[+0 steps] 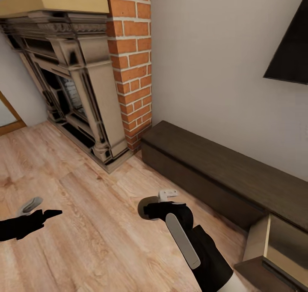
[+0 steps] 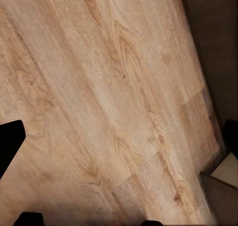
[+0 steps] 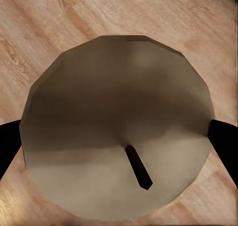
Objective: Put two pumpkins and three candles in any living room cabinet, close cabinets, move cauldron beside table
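- Right claw is clamped on a candle, one finger on each side and the wick facing my wrist camera, so I judge it will go in upright.
- I carry it low over the wooden floor, near the cabinet, whose end drawer looks pulled open to receive it.
- Left claw hangs spread and empty, free for closing drawers.

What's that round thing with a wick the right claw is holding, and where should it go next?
It looks like a candle, gripped at its sides by the right gripper above the wooden floor. The cabinet has a drawer standing open just to the robot's right. The next move is probably to swing the right arm over that drawer, ready to lower the candle in.
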You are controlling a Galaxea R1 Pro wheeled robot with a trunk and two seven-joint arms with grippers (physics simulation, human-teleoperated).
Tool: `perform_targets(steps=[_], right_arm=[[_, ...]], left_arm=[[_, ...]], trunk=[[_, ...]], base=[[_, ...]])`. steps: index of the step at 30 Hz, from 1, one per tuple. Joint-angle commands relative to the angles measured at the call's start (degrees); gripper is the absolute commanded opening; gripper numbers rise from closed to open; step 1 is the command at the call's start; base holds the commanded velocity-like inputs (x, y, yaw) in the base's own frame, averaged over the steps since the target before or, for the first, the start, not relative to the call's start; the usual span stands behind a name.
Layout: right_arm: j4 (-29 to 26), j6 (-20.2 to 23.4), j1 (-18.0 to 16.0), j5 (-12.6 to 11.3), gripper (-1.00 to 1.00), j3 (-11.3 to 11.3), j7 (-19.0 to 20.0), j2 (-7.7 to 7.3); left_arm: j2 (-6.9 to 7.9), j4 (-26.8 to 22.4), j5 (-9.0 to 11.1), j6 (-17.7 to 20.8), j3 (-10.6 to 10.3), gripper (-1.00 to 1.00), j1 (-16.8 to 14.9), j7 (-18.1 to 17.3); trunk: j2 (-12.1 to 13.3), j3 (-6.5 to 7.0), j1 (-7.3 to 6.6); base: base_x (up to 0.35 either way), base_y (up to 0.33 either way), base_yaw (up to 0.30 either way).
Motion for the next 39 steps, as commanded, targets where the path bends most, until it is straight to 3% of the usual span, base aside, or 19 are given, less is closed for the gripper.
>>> perform_targets(steps=[1,6,22,39], right_arm=[[-0.03,0.09,-0.06,-0.58,-1.0,0.07,-0.6,0.01],[-0.03,0.09,-0.06,-0.58,-1.0,0.13,-0.58,0.01],[-0.03,0.09,-0.06,-0.58,-1.0,0.14,-0.52,0.01],[-0.03,0.09,-0.06,-0.5,-1.0,0.22,-0.42,0.01]], left_arm=[[0.01,-0.06,0.61,0.22,0.07,1.0,0.0,0.58],[0.01,-0.06,0.61,0.22,0.07,1.0,0.0,0.58],[0.01,0.0,0.65,0.31,0.06,1.0,0.0,0.58],[0.01,0.03,0.69,0.3,-0.02,1.0,0.0,0.58]], trunk=[[0.39,0.09,-0.23],[2.4,0.74,-1.33],[2.4,0.15,-1.33],[2.4,0.49,-1.33]], base=[[0.0,0.0,-0.234],[0.0,0.0,-0.238],[0.0,0.0,-0.254],[0.0,0.0,-0.277]])
